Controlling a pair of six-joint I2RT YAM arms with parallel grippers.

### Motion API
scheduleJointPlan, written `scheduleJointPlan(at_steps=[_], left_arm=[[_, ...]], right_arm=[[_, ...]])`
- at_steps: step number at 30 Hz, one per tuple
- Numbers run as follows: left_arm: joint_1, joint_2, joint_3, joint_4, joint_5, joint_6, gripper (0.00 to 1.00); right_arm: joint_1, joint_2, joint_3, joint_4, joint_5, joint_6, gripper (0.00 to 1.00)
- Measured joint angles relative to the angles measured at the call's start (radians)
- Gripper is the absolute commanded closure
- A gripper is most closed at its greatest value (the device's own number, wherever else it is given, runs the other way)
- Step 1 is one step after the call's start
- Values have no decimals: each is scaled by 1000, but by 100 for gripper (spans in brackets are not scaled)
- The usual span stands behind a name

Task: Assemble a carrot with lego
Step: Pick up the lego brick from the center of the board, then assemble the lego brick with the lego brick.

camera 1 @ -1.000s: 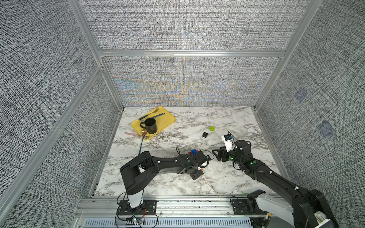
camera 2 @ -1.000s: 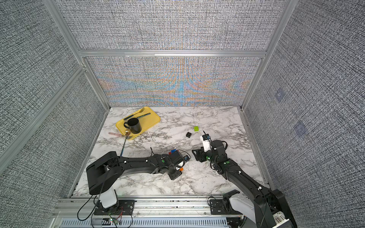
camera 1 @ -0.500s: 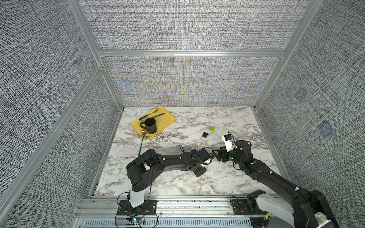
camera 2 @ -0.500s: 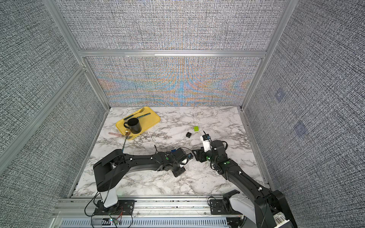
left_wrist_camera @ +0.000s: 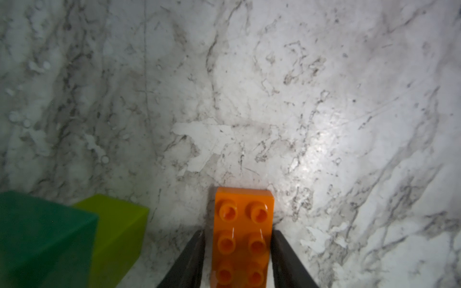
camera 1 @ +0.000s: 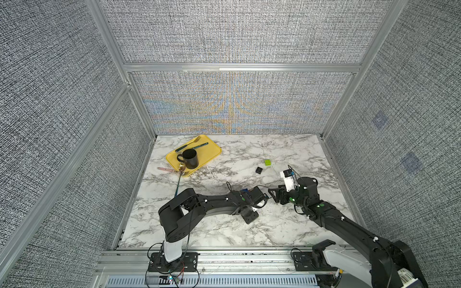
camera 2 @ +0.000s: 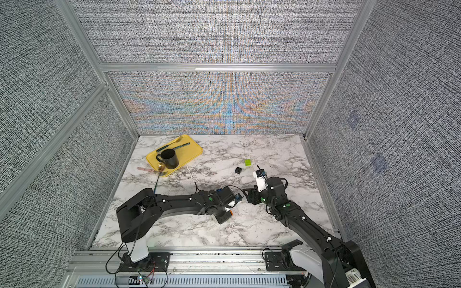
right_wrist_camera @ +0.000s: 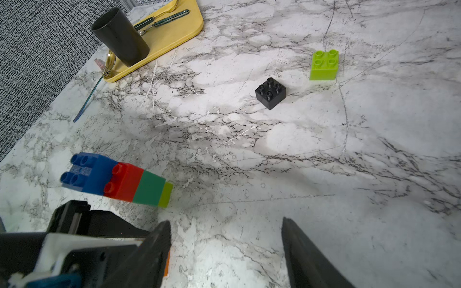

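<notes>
Left claw [left_wrist_camera: 238,232] is closing around the orange brick [left_wrist_camera: 243,224]; the grip doesn't look snug yet, though the view's blurry. Right claw [right_wrist_camera: 225,222] gapes empty. The stack [right_wrist_camera: 119,180] lies sideways just beside. Next: lift orange, square it to the blue end [right_wrist_camera: 84,172], press.

We see the orange brick [left_wrist_camera: 243,237] cropped by the frame edge, and the dark green brick [left_wrist_camera: 42,239] blurred and cropped.

The far-left corner of the surface [camera 1: 237,154] is taken by a yellow tray [camera 1: 210,150] with a black mug [camera 1: 190,158]; a black brick [camera 1: 259,170] and a lime brick [camera 1: 268,162] are set right of centre; between tray and bricks bare room is left
</notes>
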Motion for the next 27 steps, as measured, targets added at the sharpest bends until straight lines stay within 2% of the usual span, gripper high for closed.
scheduleJointPlan(at_steps=[4,8,14,19,27], left_arm=[[1,-2,7,-11,-3,-3,73],[2,-42,1,-61,18,3,78],[7,-240,24,-163,62,74,79],[70,-355,101,-227,84,162,81],[181,-293,284,-367,84,293,81]], right_arm=[[-1,-15,0,-1,0,0,28],[-8,-18,0,-4,2,-1,28],[-43,-42,29,-18,15,-14,28],[-60,-57,48,-26,18,-29,28],[-55,-39,64,-29,-38,-56,28]])
